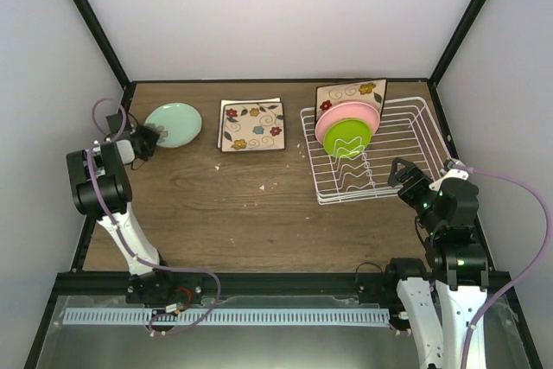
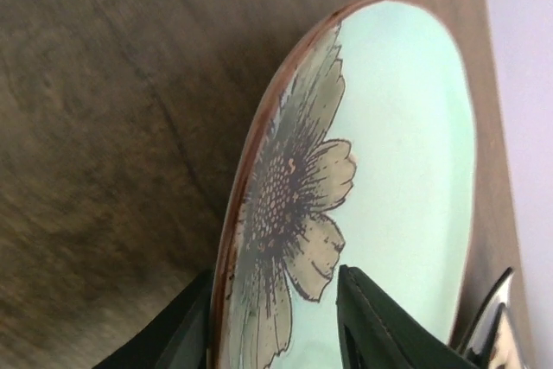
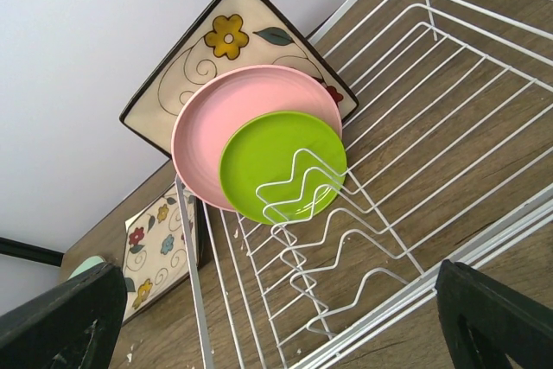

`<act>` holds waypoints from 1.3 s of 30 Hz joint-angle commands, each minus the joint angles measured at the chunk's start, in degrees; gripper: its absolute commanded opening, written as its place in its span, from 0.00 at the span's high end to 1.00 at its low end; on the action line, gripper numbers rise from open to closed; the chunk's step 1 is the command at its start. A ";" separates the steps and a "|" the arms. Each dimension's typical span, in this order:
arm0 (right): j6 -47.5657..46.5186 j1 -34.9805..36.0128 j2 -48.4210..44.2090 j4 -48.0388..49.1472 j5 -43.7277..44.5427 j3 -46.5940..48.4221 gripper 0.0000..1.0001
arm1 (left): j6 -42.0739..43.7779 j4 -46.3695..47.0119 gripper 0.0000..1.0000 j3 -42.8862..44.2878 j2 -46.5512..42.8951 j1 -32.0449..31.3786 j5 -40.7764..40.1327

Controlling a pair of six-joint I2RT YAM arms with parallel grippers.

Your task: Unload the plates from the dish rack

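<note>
Plates (image 1: 347, 127) partly unloaded, judging by the layout. Three standing in the dish rack (image 1: 406, 136), at its far-left end: a square flowered plate (image 1: 350, 91) at the back, a pink plate (image 1: 346, 110) in front of it, a small lime-green plate (image 1: 347, 137) nearest, each overlapping the one behind. All three on edge between the wavy dividers, leaning back toward the far wall, faces turned up and toward the near edge. Rest of the rack bare wire.

Out on the bench (image 1: 259, 213): a mint-green plate (image 1: 174, 124) at the far left, flat, face up, printed flower on its near rim in the left wrist view. Round, so no long axis to speak of. Near the middle, well apart from the rack, a second square flowered plate (image 1: 252, 125), also flat and face up, sides roughly square to the bench with a slight twist. Pale edge showing along its far side, perhaps another plate underneath; too little visible to say.

Rack's long axis running left to right across the bench, slightly skewed, far-right quarter.

Left fingers (image 2: 380, 326) astride the rim of the mint-green plate, one over the face, one outside the edge; pressing or loose, cannot tell. Probably the set-down of that plate. Right gripper (image 1: 402, 174) hanging just beside the rack's near-right corner, spread wide, nothing between, aimed at the standing three.

At least two off, three to go.
</note>
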 commanded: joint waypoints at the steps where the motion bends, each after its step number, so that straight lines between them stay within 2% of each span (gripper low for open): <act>1: 0.49 0.55 0.03 0.53 0.82 0.63 0.00 | 1.32 -0.80 0.59 -0.55 0.80 -0.15 -0.46; 4: 0.49 0.55 0.02 0.93 0.74 0.32 0.00 | 1.17 -2.59 0.43 -0.83 0.75 -0.11 -0.88; 7: 0.33 0.52 0.13 1.21 0.61 0.23 0.00 | 0.55 -4.77 0.23 -1.37 0.20 -0.11 -1.56; 10: 0.07 0.53 0.03 1.02 0.70 0.45 0.00 | 0.03 -10.42 0.12 -0.88 -1.37 0.40 -2.76; 15: -0.43 0.51 -0.61 -0.45 1.63 1.32 0.00 | -0.05 -24.87 0.09 3.29 -8.33 1.50 -6.98; 21: -0.10 0.51 -1.27 -0.58 1.51 0.85 0.00 | 1.48 -29.13 0.09 13.77 -17.09 -0.71 -8.65; 23: 0.11 0.55 -1.23 0.04 1.00 0.52 0.00 | 5.96 -25.93 0.09 18.16 -18.46 -4.19 -8.54; 25: 0.18 0.55 -1.06 0.51 0.60 0.31 0.00 | 14.25 -21.27 0.09 22.44 -18.22 -9.81 -6.89; 28: 0.15 0.55 -1.16 0.77 0.34 0.23 0.00 | 27.68 -17.77 0.11 30.63 -14.49 -21.78 2.00; 29: 0.14 0.50 -1.31 0.68 0.35 0.18 0.00 | 33.00 -20.32 0.12 36.01 -12.09 -25.93 6.25; 31: 0.18 0.55 -1.69 0.58 0.33 0.24 0.00 | 43.70 -28.49 0.14 46.62 -6.53 -33.91 9.27; 33: 0.07 0.55 -2.13 0.01 0.47 0.60 0.00 | 52.68 -35.64 0.15 54.65 -1.67 -41.33 7.91; 35: -0.03 0.53 -2.68 -0.85 0.80 1.17 0.00 | 59.09 -37.36 0.17 56.86 0.79 -46.99 5.32; 39: 0.40 0.53 -4.14 -2.69 0.91 2.11 0.00 | 67.27 -33.91 0.21 54.85 3.01 -53.93 1.45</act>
